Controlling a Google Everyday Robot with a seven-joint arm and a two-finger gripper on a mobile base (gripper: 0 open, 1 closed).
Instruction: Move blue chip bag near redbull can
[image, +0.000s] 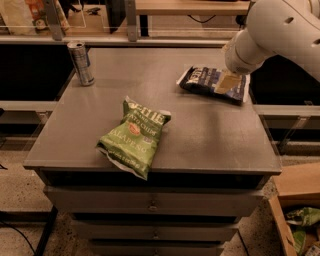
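Observation:
The blue chip bag lies flat at the far right of the grey table top. It is dark navy with white lettering. The redbull can stands upright at the far left corner of the table. My gripper hangs from the white arm at the upper right and is right over the right half of the blue bag, with one tan finger showing against the bag.
A larger green jalapeno chip bag lies near the table's front edge, left of centre. Drawers sit under the table top. A cardboard box stands on the floor at the lower right. Shelving runs behind the table.

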